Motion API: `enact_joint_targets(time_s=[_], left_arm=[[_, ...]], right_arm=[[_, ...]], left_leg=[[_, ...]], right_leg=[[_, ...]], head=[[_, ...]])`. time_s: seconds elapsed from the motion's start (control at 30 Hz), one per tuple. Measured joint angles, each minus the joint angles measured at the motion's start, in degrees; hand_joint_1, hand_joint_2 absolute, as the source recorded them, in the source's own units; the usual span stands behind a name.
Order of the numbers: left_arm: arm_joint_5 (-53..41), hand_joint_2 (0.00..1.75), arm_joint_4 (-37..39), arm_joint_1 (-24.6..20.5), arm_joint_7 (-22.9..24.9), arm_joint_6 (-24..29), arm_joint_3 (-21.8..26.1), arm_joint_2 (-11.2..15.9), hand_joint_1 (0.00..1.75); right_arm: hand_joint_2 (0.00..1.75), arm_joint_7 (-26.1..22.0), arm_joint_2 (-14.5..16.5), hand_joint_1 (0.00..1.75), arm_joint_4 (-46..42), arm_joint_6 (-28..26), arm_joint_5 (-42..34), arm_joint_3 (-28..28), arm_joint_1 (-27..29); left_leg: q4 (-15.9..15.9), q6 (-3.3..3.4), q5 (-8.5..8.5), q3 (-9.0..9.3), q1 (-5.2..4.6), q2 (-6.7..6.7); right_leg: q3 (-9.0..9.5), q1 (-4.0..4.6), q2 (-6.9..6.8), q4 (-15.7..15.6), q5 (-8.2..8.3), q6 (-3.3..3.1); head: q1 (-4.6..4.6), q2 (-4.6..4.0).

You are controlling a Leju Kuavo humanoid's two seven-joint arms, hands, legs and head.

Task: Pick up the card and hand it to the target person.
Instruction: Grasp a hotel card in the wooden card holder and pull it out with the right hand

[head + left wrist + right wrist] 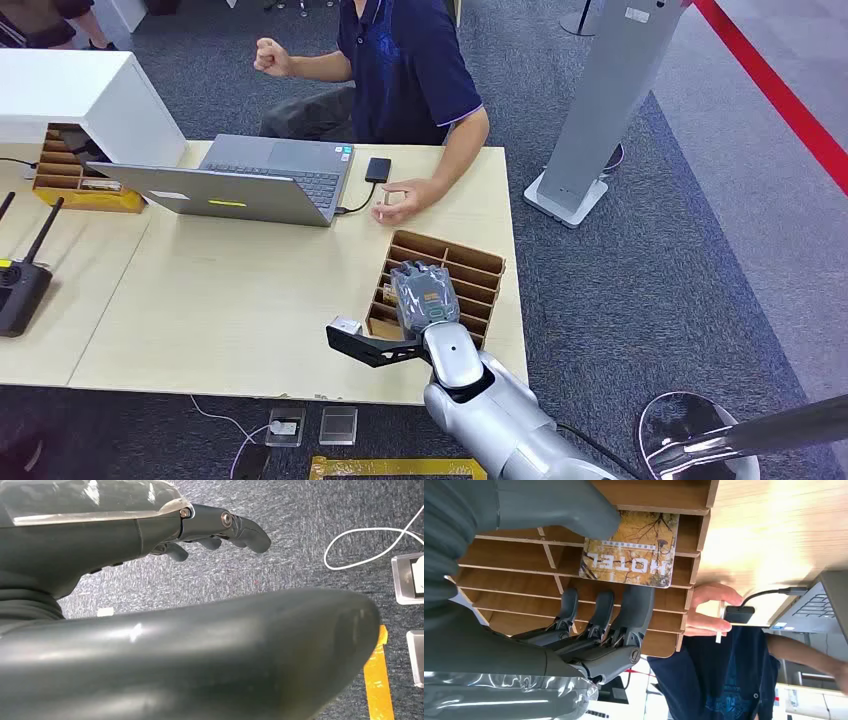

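Right wrist view: card [630, 549] printed "HOTEL" pinched by right hand [589, 580].

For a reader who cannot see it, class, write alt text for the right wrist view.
The right hand holds a HOTEL card between thumb and fingers above a wooden slotted card rack. Beyond, a seated person's hand rests on the table.

Yellow-brown card [628, 548] (printed "HOTEL") stands in a slot of the brown divided card holder [574, 575].
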Motion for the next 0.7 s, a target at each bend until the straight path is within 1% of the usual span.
enact_joint_targets(time_s=[0.07,0.17,0.43,0.7], left_arm=[[0.0,0.0,0.0,0.0,0.0,0.0,0.0,0.0,0.0],[0.0,0.0,0.0,0.0,0.1,0.0,0.0,0.1,0.0],[0.1,0.0,0.0,0.0,0.1,0.3,0.0,0.1,0.0],[0.1,0.0,0.0,0.0,0.1,0.2,0.0,0.1,0.0]], right_arm=[[1.75,0.0,0.1,1.08,0.2,0.0,0.0,0.0,-0.1],[1.75,-0.1,0.3,1.29,0.6,0.0,0.0,0.0,-0.3],[1.75,-0.7,0.8,1.45,1.6,-0.8,-0.3,0.0,-0.4],[1.75,-0.8,1.0,1.53,2.4,-1.7,-1.2,0.0,-0.5]], left_leg=[[0.0,0.0,0.0,0.0,0.0,0.0],[0.0,0.0,0.0,0.0,0.0,0.0],[0.0,0.0,0.0,0.01,0.0,0.0],[0.0,0.0,0.0,0.04,0.0,0.0]], right_leg=[[0.0,0.0,0.0,0.0,0.0,0.0],[0.0,0.0,0.0,0.0,0.0,0.0],[0.01,0.0,0.0,0.0,0.0,0.0],[0.02,0.0,0.0,0.0,0.0,0.0]], head=[[0.0,-0.01],[0.01,-0.01],[0.01,0.0],[0.01,-0.01]])
